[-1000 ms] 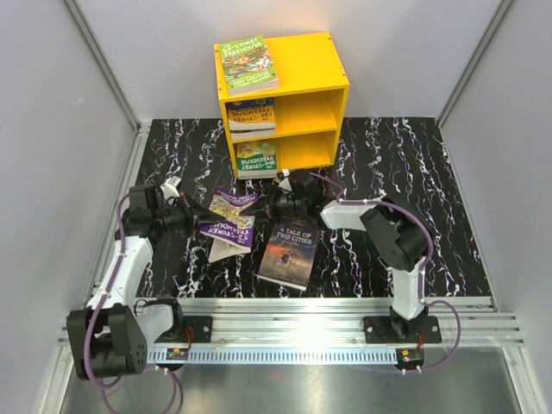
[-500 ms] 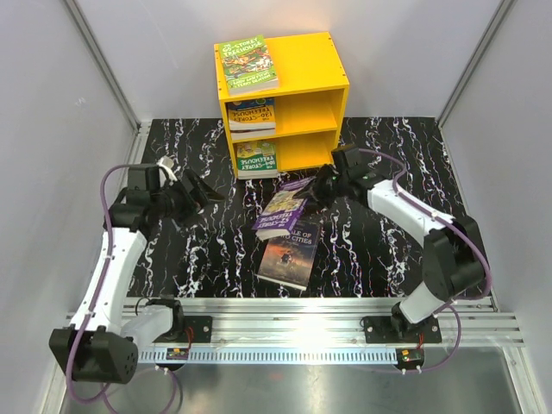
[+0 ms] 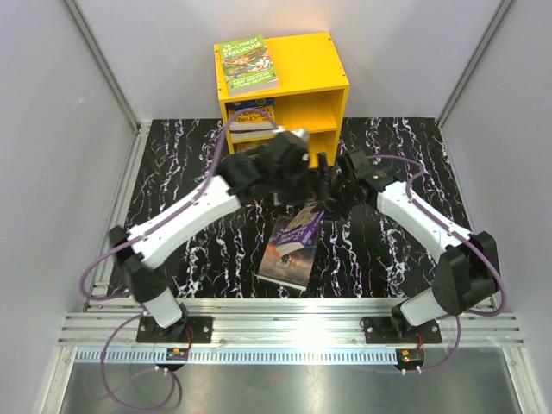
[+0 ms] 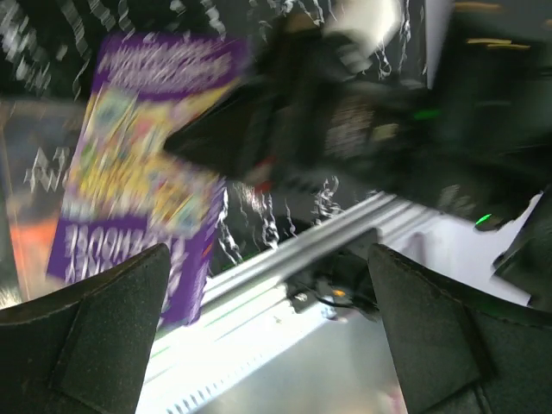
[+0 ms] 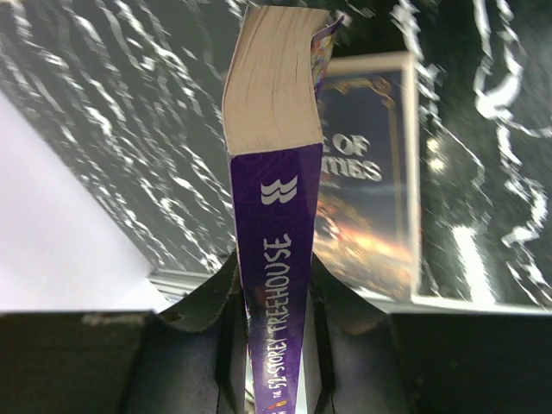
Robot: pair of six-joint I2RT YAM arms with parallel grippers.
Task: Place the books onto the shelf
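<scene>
Right wrist: your right end effector grips the purple 52-Storey Treehouse book, left end effector wide; next, reach the yellow shelf.

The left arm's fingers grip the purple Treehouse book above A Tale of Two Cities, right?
No, the right arm's fingers grip the purple Treehouse book above A Tale of Two Cities; the right wrist view shows it.
</scene>
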